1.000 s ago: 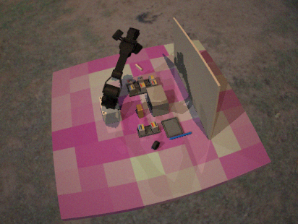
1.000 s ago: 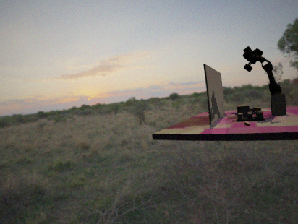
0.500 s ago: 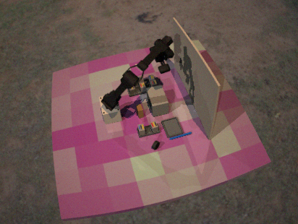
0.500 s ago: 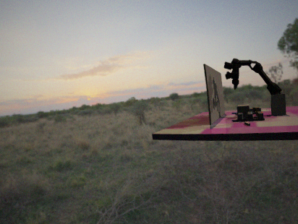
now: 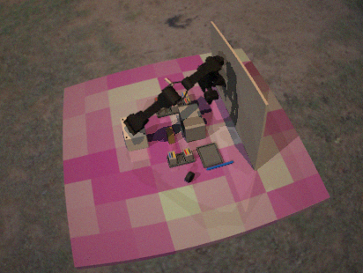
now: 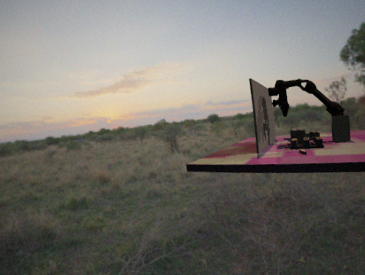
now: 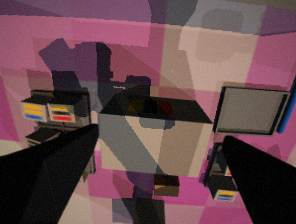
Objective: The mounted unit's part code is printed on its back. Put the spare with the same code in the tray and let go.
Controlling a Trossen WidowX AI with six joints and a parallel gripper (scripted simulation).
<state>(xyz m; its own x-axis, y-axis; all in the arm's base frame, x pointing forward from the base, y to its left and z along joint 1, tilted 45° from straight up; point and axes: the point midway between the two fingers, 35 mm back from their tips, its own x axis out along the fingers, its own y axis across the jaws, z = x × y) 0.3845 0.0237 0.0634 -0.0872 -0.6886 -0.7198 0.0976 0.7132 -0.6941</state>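
My gripper (image 5: 217, 89) (image 6: 280, 108) (image 7: 161, 135) is open and empty, high above the table near the upright board. Below it stands the large grey box (image 5: 194, 128) (image 7: 155, 145). The box's dark back face shows a coloured code (image 7: 151, 106) of yellow, dark and red patches. In the wrist view, a left rack (image 7: 77, 122) holds a yellow-and-blue-striped spare (image 7: 33, 110) and a yellow, dark and red one (image 7: 61, 112). A yellow-and-blue-striped spare (image 7: 225, 194) sits lower right, another there is partly hidden. The tray (image 5: 210, 155) (image 7: 252, 111) is empty.
The tall upright board (image 5: 242, 97) (image 6: 261, 117) stands close beside the gripper. A blue bar (image 5: 220, 166) (image 7: 287, 112) lies beside the tray. A brown block (image 5: 171, 135) (image 7: 166, 185) stands on the robot's side of the box. A small black object (image 5: 189, 177) lies near the near rack.
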